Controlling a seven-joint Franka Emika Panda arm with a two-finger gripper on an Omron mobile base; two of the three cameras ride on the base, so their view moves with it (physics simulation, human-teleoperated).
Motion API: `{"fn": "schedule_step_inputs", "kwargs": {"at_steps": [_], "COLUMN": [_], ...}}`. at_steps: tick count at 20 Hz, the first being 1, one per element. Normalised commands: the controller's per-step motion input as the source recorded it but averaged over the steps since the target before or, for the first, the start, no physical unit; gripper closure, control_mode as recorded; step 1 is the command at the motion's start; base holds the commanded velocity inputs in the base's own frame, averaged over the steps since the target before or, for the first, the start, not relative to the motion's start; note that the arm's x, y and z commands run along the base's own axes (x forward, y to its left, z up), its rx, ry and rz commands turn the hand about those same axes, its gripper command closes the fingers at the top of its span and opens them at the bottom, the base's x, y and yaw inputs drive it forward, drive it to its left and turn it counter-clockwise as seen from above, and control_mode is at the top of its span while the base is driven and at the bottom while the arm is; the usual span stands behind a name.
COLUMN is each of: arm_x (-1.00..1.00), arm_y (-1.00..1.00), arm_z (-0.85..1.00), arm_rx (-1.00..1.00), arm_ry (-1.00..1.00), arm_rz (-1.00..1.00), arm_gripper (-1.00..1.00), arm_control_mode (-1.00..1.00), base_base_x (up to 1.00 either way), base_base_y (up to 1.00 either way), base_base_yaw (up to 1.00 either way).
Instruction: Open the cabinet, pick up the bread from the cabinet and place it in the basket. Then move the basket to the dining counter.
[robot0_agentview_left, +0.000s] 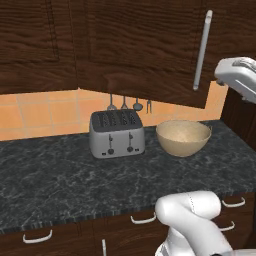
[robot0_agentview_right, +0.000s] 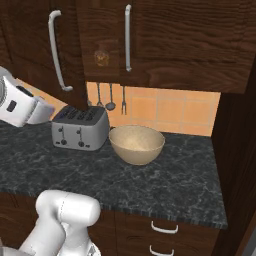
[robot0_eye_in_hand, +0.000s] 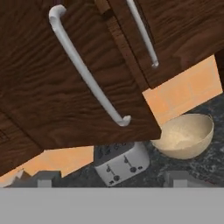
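Nearest my lens on the hand, the long curved silver bar handle (robot0_eye_in_hand: 87, 72) crosses the dark wood-grain cabinet door (robot0_eye_in_hand: 57, 96). My gripper (robot0_eye_in_hand: 109, 178) hangs below it with its two small dark tips spread wide and nothing between them; it is released and grips nothing.

From the right base camera that door (robot0_agentview_right: 70, 50) stands swung out from the cabinet front, so I judge the opening step is done or nearly so. A small brown crusty lump, the bread (robot0_agentview_right: 102, 58), seems to show faintly beside the second handle (robot0_agentview_right: 128, 37), but I cannot tell clearly how it sits inside.

Going left to right along the dark marbled worktop (robot0_agentview_left: 50, 175): a boxy brushed-metal four-slot toaster (robot0_agentview_left: 117, 133) near the back wall, then just beside it the basket (robot0_agentview_left: 183, 137), a round tan bowl shape with a finely speckled, matte surface, empty, toward the right end. Steel utensils (robot0_agentview_left: 124, 104) hang on the orange tiled wall behind.

Next I would reach up past the door edge into the cabinet, settle the open jaws around the bread, and close gently; the crust looks rough enough to hold.
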Motion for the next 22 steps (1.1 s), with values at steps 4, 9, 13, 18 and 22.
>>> {"fn": "schedule_step_inputs", "kwargs": {"at_steps": [4,9,13,18,22], "arm_x": [0.65,0.91,1.0,0.97,0.74], "arm_y": [-1.0,-0.64,-0.15,0.04,0.23], "arm_z": [-0.05,-0.08,-0.35,-0.07,-0.01], "arm_rx": [0.21,0.36,0.45,0.38,0.33], "arm_ry": [0.38,0.16,0.12,0.23,0.17], "arm_rz": [-0.02,-0.02,-0.04,-0.02,0.0], "arm_gripper": [-1.0,-1.0,-1.0,-1.0,-1.0], "arm_control_mode": [-1.0,-1.0,-1.0,-1.0,-1.0], "base_base_x": [0.0,0.0,0.0,0.0,0.0], "base_base_y": [0.0,0.0,0.0,0.0,0.0], "base_base_yaw": [0.0,0.0,0.0,0.0,0.0]}}
